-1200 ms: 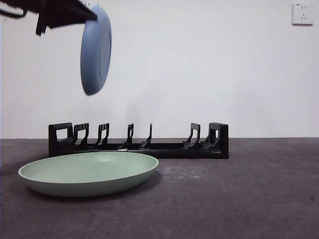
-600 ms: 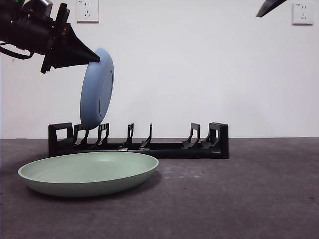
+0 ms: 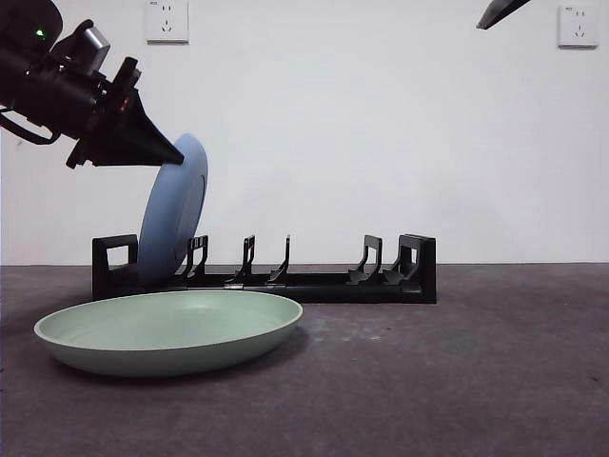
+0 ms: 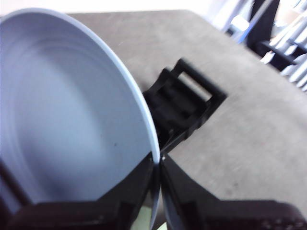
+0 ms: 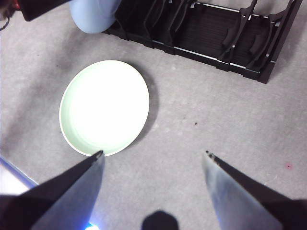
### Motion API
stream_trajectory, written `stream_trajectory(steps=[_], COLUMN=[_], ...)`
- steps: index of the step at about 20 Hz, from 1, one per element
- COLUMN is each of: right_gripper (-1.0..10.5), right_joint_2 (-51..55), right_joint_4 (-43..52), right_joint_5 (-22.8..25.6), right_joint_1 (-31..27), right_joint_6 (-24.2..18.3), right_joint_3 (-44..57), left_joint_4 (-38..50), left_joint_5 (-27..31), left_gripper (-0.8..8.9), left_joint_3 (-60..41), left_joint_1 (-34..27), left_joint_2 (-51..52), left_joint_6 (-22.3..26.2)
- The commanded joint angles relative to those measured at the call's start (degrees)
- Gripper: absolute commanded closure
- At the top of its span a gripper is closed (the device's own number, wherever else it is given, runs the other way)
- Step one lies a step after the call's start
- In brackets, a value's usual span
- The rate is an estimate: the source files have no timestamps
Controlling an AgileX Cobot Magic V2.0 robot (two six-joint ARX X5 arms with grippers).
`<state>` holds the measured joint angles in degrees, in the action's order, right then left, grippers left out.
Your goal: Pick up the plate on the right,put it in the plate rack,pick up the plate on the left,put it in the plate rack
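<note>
Blue plate [image 3: 174,211]: tilted on edge, lower rim down among the first dividers at one end of the plate rack [image 3: 314,282], upper rim leaning toward the rack's middle. Held at its upper rim by the left gripper [image 4: 157,163], whose two black jaws are clamped on either side of the plate's edge; in the front view this gripper [image 3: 166,154] comes in from the upper side as a dark cone.

Plate rack: long, low, black, with upright slotted dividers and blocky ends, lying on the grey table [image 3: 457,381] near the white wall [image 3: 381,133]. All other slots hold nothing.

Green plate [image 3: 169,330]: flat on the table, just in front of the rack's plate-bearing end, apart from it.

Right gripper [image 5: 153,155]: raised well above the table, jaws spread wide, gripping nothing; the green plate [image 5: 104,107] and the rack [image 5: 211,38] lie below it.

Wall sockets [image 3: 166,21]: two, high on the wall.
</note>
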<state>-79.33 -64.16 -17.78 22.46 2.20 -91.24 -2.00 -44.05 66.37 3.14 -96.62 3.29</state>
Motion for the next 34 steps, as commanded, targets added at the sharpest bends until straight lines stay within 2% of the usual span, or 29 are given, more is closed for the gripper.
stream_trajectory(steps=[1,6,7,9,10,16,21,25,29,32,34], right_gripper=[6.0,6.0,6.0,6.0,6.0,6.0,6.0,6.0,6.0,6.0,6.0], right_joint_2=[0.0,0.0,0.0,0.0,0.0,0.0,0.0,-1.6,-5.8,-10.5,-14.3], right_joint_4=[0.5,0.8,0.7,0.8,0.7,0.7,1.3,1.7,3.4,5.2,7.1], right_joint_5=[0.2,0.2,0.2,0.2,0.2,0.2,0.2,-0.2,-0.7,-0.9,-0.9], right_joint_1=[0.1,0.1,0.1,0.1,0.1,0.1,0.1,0.1,1.6,4.2,6.5], right_joint_6=[0.5,0.5,0.5,0.5,0.5,0.4,0.4,0.4,0.1,0.1,0.2], right_joint_3=[0.6,0.6,0.6,0.6,0.6,0.6,0.6,0.6,0.6,0.6,0.6], left_joint_4=[-1.9,-2.0,-2.0,-2.3,-2.9,-5.8,-12.7,-21.4,-33.7,-41.7,-46.0], left_joint_5=[0.8,0.6,0.5,0.1,0.1,-2.6,-3.0,-2.9,-0.2,4.7,6.9], left_gripper=[8.14,8.02,7.66,6.25,6.00,5.92,5.87,5.83,5.78,3.75,3.70], left_joint_3=[0.2,0.2,0.2,0.6,1.2,2.7,2.7,2.7,2.7,2.7,2.7], left_joint_1=[0.6,1.1,1.1,1.1,1.1,1.1,1.0,1.0,1.1,1.1,1.1], left_joint_2=[0.0,0.0,0.0,0.0,0.0,3.6,14.0,27.4,41.5,50.4,54.9], left_joint_6=[4.5,2.9,2.6,1.6,1.2,1.2,1.8,5.0,12.3,16.5,19.2])
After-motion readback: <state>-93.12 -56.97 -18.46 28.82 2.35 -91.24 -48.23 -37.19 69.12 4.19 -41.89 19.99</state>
